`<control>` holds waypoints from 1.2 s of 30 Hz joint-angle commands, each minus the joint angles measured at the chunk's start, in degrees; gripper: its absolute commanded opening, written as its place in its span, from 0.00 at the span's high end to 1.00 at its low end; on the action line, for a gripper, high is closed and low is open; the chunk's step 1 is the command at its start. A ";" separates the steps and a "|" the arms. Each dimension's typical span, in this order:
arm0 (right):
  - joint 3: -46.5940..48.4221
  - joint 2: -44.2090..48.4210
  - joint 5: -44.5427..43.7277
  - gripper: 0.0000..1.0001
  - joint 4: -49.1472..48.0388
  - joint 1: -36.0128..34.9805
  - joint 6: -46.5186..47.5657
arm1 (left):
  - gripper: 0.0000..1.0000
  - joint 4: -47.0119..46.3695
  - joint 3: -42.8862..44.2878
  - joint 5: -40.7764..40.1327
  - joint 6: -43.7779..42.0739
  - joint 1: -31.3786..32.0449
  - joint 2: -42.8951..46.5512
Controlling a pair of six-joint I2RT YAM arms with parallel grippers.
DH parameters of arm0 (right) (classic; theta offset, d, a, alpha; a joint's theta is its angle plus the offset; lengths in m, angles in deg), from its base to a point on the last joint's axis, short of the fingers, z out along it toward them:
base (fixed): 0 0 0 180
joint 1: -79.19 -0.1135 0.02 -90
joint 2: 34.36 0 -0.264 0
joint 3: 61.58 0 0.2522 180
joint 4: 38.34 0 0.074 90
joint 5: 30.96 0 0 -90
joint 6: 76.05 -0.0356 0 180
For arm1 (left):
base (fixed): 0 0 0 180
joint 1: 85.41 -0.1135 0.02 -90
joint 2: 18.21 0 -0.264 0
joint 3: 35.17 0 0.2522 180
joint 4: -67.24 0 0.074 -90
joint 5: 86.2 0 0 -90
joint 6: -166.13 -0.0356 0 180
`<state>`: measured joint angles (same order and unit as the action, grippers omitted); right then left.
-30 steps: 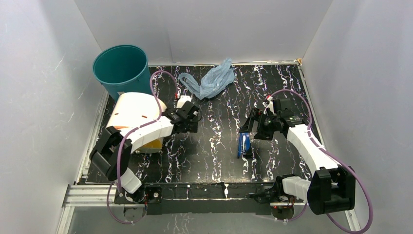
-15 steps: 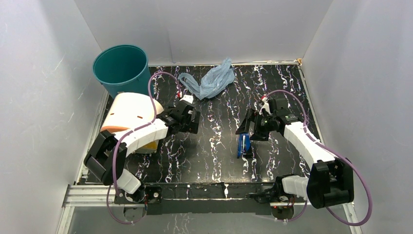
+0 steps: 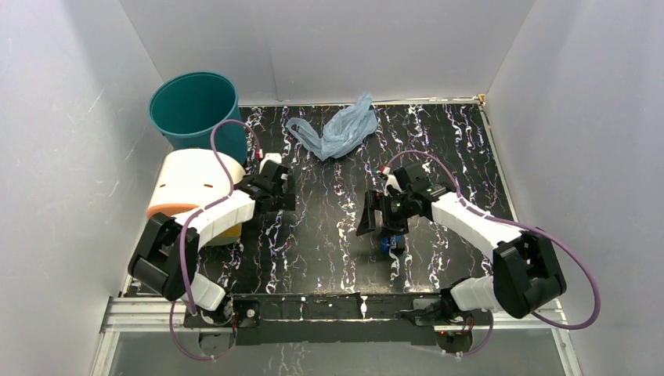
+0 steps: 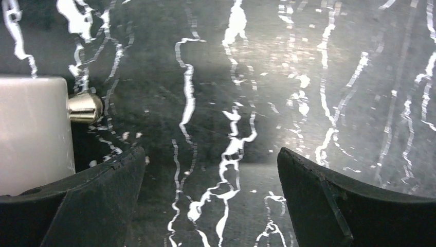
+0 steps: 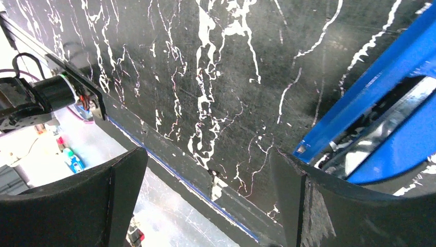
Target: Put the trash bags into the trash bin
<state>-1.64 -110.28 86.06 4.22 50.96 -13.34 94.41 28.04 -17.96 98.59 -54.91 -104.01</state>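
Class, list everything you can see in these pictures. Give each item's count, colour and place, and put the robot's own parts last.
trash bin: one, teal, upright in the far left corner.
trash bag: one, light blue, crumpled on the table at the far edge, right of the bin.
cylinder: one, cream with an orange end, lying on the left side, in front of the bin.
blue object: one, blue, near centre-right, by the right claw.
table: one, black with white veins.
left claw: one, black, open, beside the cylinder.
right claw: one, black, open, over the table.
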 commanded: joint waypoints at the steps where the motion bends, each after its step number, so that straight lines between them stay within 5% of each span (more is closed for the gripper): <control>1: 4.29 -1.19 -1.66 0.01 -1.19 -3.20 -0.40 | 0.02 2.11 -0.99 -5.00 1.95 -3.99 3.43; 12: 6.94 -6.36 -4.92 0.01 -1.38 -11.75 -1.53 | 0.02 2.53 -4.81 -7.01 2.28 -8.50 7.86; 28: 10.23 -11.62 -9.54 0.01 0.79 -14.71 -2.26 | 0.02 2.15 -9.74 -7.75 4.42 -11.78 15.00; 36: 10.21 -11.05 -14.46 0.01 1.29 -15.09 -3.70 | 0.02 -3.44 -8.32 12.86 0.99 -11.76 18.35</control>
<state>6.47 -122.28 75.20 5.42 36.25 -15.90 94.26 18.69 -16.21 101.23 -66.32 -89.65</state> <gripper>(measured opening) 0.985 0.981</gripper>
